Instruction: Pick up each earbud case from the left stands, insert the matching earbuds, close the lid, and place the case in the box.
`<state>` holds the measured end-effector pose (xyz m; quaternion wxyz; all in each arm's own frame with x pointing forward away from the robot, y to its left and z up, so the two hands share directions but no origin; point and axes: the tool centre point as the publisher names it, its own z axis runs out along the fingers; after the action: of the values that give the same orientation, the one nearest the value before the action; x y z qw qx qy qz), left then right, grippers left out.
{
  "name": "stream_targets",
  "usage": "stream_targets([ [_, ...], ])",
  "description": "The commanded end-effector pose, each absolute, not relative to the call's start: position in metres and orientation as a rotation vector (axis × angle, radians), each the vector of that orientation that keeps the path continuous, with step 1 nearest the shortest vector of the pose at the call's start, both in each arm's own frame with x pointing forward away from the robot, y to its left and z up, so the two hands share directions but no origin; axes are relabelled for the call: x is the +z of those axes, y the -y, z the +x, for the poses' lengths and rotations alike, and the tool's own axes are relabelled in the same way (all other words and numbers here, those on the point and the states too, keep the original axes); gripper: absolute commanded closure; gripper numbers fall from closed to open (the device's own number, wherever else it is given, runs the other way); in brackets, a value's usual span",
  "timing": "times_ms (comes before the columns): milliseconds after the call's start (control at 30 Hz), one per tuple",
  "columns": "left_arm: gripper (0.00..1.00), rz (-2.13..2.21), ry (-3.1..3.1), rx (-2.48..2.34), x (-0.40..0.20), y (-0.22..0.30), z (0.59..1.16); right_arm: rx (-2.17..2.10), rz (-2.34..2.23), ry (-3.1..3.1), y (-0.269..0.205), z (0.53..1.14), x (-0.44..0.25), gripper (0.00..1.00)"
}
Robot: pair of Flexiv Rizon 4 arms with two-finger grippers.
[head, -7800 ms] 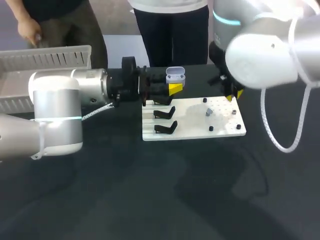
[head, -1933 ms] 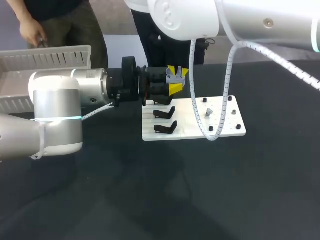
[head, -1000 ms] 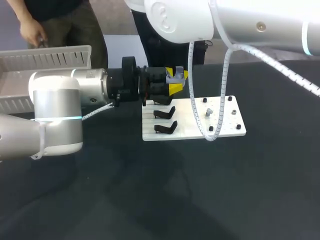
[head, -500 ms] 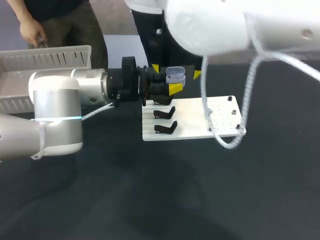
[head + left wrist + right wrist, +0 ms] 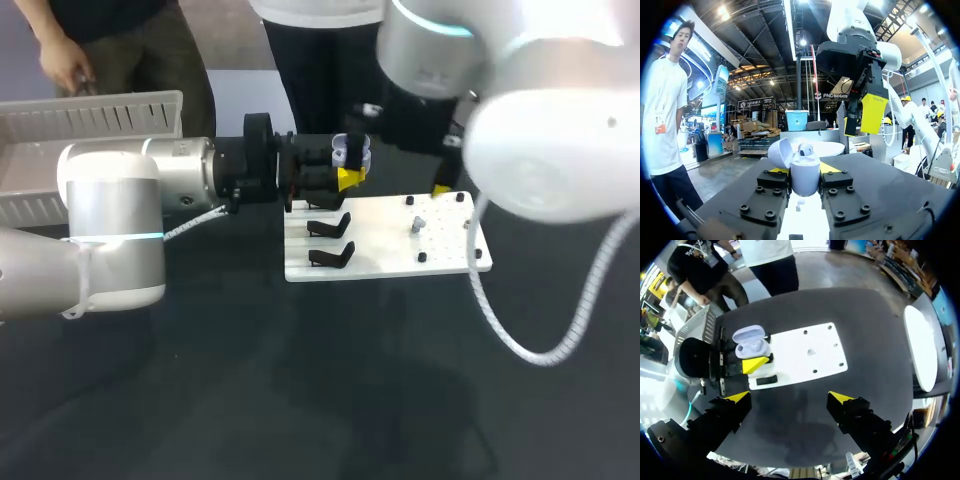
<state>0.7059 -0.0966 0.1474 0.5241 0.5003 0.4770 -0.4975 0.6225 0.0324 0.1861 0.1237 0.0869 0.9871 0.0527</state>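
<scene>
My left gripper [image 5: 349, 173] is shut on a white earbud case [image 5: 351, 152] and holds it upright above the back left corner of the white board [image 5: 440, 262]. The lid [image 5: 779, 152] stands open, and in the right wrist view white earbuds lie in the case [image 5: 753, 344]. In the left wrist view the case [image 5: 805, 174] sits between the left gripper's own fingers. My right gripper [image 5: 789, 398] hangs open high over the table, empty, apart from the case. From the left wrist it shows beyond the case as the right gripper [image 5: 862, 114].
Three black stands [image 5: 329, 226] [image 5: 331, 255] stand empty on the board's left side. A small grey piece [image 5: 417, 225] and black pegs sit on its right side. A white slatted box [image 5: 92, 118] lies at the back left. My right arm [image 5: 545, 130] looms over the board's right end.
My right gripper was at the case one second ago; it has opened and drawn up and away to the right. The left gripper and the case have stayed put.
</scene>
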Motion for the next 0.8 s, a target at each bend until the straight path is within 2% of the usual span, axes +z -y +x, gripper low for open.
stream_targets([
  [33, 1.0, 1.196, -1.14, -1.189, 0.147, 0.097, 0.706, 0.202, 0.291, -2.713, -0.017, 0.617, 0.174, 0.0],
  [800, 1.0, 1.196, -1.14, -1.189, 0.147, 0.097, 0.706, 0.106, 0.553, -2.688, 0.014, 0.664, 0.075, 0.0],
])
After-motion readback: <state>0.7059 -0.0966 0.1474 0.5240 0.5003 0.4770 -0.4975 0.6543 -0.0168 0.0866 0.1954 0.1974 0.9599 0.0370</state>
